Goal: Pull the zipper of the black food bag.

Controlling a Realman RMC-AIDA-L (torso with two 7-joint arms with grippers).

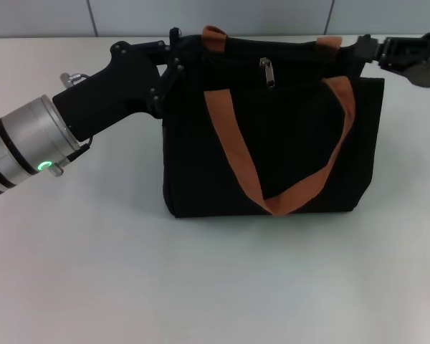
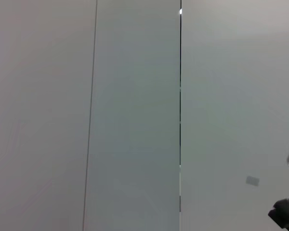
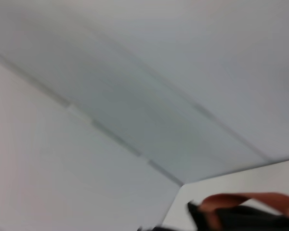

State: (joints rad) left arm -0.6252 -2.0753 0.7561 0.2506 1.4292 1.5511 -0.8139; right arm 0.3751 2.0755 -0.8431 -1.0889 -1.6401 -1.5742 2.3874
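The black food bag (image 1: 287, 150) stands upright on the white table, its front facing me. One brown-orange strap handle (image 1: 233, 158) hangs down over the front; the other handle's ends (image 1: 214, 33) show at the top edge. The silver zipper pull (image 1: 267, 72) hangs near the middle of the top, on the zip line. My left gripper (image 1: 173, 57) is against the bag's top left corner. My right gripper (image 1: 364, 47) is against the bag's top right corner. The right wrist view shows a strap (image 3: 245, 201) and a bit of the black bag (image 3: 250, 219).
The white table (image 1: 201, 287) spreads in front of the bag and to both sides. A grey panelled wall (image 1: 201, 16) runs behind it. The left wrist view shows only wall panels (image 2: 135, 120) and a dark part (image 2: 286, 214) in one corner.
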